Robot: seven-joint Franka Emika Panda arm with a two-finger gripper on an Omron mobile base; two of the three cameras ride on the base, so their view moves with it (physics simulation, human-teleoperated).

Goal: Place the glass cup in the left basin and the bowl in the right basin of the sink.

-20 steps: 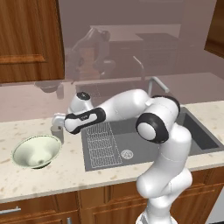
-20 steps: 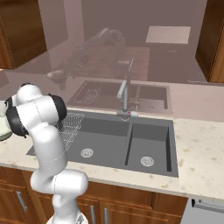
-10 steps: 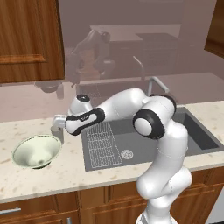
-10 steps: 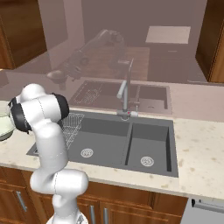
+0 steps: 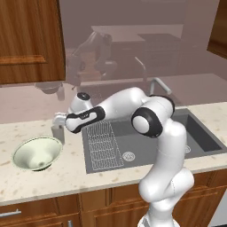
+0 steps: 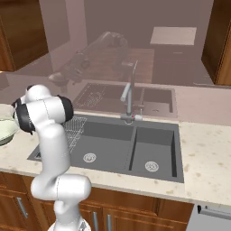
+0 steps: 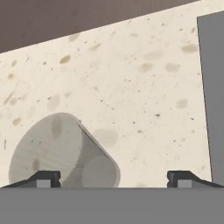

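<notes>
The glass cup [image 5: 57, 133] is a small grey translucent tumbler standing on the counter just left of the sink [image 5: 146, 144]. My gripper [image 5: 58, 120] hangs directly over it, open. In the hand view the glass cup [image 7: 61, 151] lies low and left, close to the left fingertip [image 7: 43, 178], while the gripper [image 7: 113, 179] stands with its jaws wide apart. The pale cream-green bowl [image 5: 37, 153] rests on the counter left of the cup. The left basin [image 5: 133, 144] holds a wire rack [image 5: 104, 142]; the right basin [image 6: 153, 149] is narrower.
A curved metal faucet [image 6: 128, 97] rises behind the divider between the basins. Wooden wall cabinets [image 5: 26, 40] hang above the counter's left end. The speckled counter [image 5: 66, 173] runs along the front, and my white arm arches over the left basin.
The arm's elbow has swung slightly left over the sink. The hand stays above the glass cup, jaws still wide. Cup and bowl have not moved.
</notes>
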